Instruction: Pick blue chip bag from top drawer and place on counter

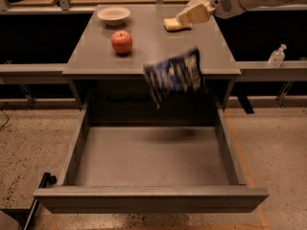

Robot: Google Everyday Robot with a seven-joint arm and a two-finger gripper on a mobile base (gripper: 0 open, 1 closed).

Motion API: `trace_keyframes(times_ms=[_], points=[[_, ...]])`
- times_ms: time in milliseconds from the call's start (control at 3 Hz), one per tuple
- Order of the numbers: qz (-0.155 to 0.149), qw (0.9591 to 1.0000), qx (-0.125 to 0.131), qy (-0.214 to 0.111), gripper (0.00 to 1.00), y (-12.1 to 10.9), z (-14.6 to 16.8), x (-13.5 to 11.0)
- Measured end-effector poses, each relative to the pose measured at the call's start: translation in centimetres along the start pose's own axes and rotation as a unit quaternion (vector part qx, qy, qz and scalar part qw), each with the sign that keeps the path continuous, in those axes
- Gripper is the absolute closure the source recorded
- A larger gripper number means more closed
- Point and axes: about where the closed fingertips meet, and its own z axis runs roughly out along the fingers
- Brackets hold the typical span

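Observation:
The blue chip bag (175, 75) is in mid-air and blurred, in front of the counter's front edge and above the open top drawer (144, 162). Its shadow lies on the drawer's grey floor. Nothing holds the bag. My gripper (186, 18) is at the back right, above the counter (158, 49), open and empty, with its tan fingers (196, 12) pointing left next to a yellow sponge (172, 25). The drawer is pulled fully out and nothing lies in it.
A red apple (122, 41) and a pale bowl (113, 15) stand on the counter's left half. A clear bottle (277, 56) stands on the ledge to the right. A black handle (42, 186) lies on the speckled floor left of the drawer.

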Motion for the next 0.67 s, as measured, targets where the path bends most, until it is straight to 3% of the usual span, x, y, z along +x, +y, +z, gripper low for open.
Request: trace_keyframes(times_ms=[333, 667], points=[[0.0, 1.0, -0.002, 0.0, 0.0, 0.15, 0.27, -0.02], [0.0, 1.0, -0.003, 0.0, 0.0, 0.16, 0.28, -0.02]])
